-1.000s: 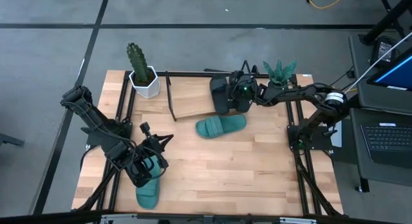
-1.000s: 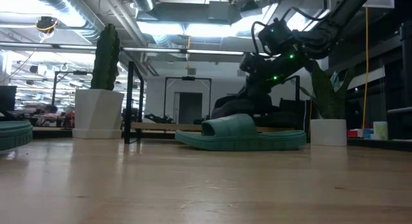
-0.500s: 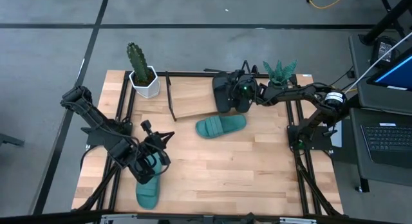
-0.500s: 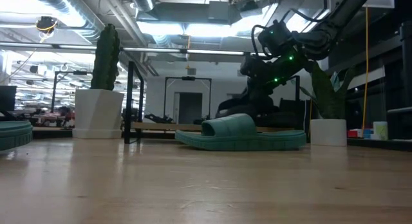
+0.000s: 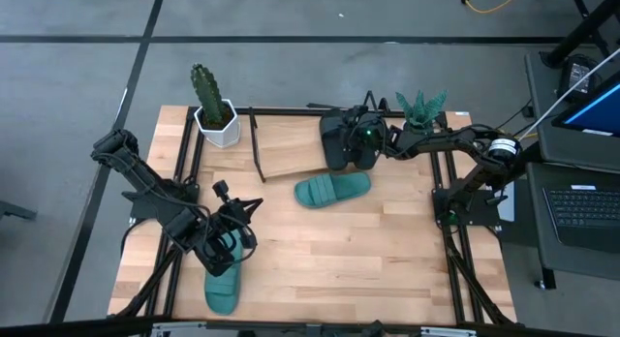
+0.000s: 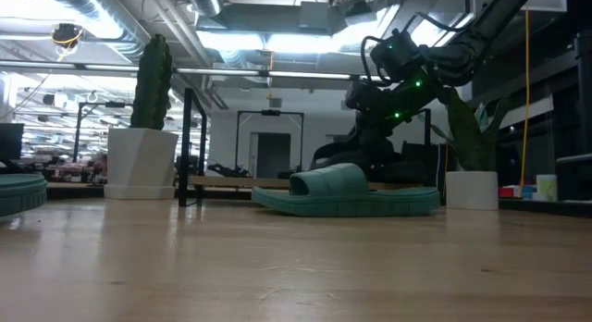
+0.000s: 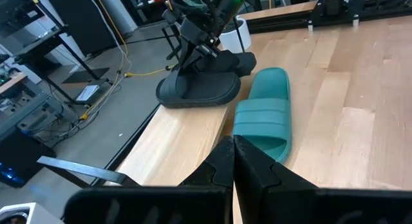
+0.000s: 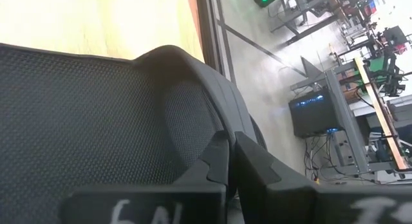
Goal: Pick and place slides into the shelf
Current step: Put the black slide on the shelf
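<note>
Two black slides (image 5: 339,141) lie at the right end of the shelf (image 5: 286,148), a light-wood board in a black wire frame; the left wrist view shows the front one (image 7: 196,92) and the second one behind it (image 7: 243,60). My right gripper (image 5: 361,141) is shut on the front one. One teal slide (image 5: 332,190) lies sole down mid-table, in front of the shelf. A second teal slide (image 5: 221,291) lies near the table's near-left edge. My left gripper (image 5: 229,238) hovers shut just beyond it, touching nothing. My right gripper (image 8: 230,156) pinches the black slide between both fingers at the curved edge of its strap (image 8: 215,98), beside the textured footbed. The fingers come from above, slanting in from the table's right. In the left wrist view the slide lies sole down on the board (image 7: 187,127).
A cactus in a white pot (image 5: 213,109) stands at the shelf's left end and a spiky green plant in a pot (image 5: 419,109) at the far right. Bare tabletop (image 5: 387,240) lies between the arms. A laptop (image 5: 581,216) sits off the table's right.
My right gripper and the black slide it holds have shifted slightly toward the table's right, then kept still. The teal slides have not moved.
</note>
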